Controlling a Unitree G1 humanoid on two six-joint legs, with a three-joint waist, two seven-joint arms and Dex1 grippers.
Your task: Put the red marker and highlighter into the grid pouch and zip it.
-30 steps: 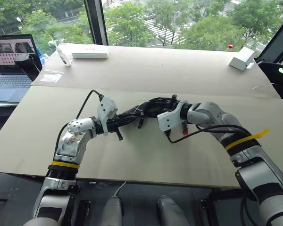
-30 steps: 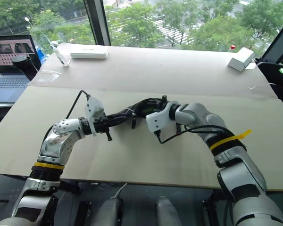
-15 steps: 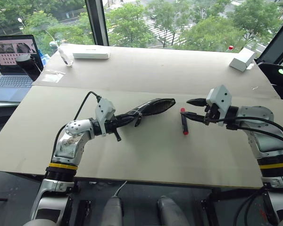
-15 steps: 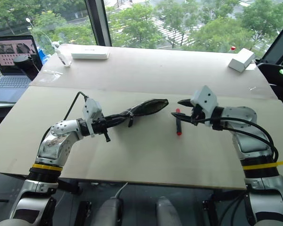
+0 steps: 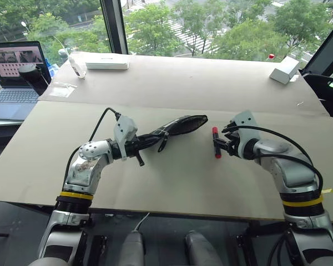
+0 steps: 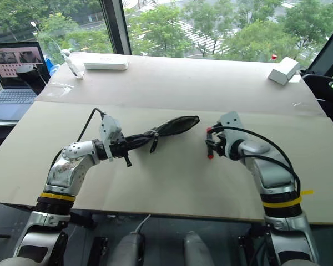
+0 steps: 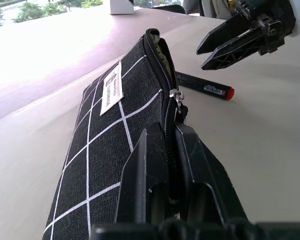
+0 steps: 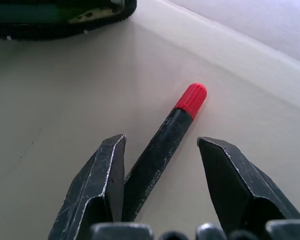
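The bench [image 5: 172, 183] carries everything, and its middle is where the risk lies. The grid pouch [image 5: 175, 128] is held up near the middle of the bench, tilted, with its open mouth toward the right side. The left pincer [image 7: 171, 165] is closed on the zipper edge of the grid pouch. Something light green shows inside the mouth in the right wrist view; I judge this is the highlighter, but it is too hidden to be sure.

The red marker [image 5: 216, 143] lies flat on the bench, just beside the mouth of the pouch but apart from it. The right pincer [image 8: 160, 175] is open, its 2 fingers standing on both sides of the black barrel, near the end away from the red cap.

Main danger: the marker is round, so if 1 finger touches first, it can roll away sideways. A grip so near the end may also let the marker swing down when lifted. Then it could miss the narrow mouth, or push the pouch out of the thin hold on the zipper edge.
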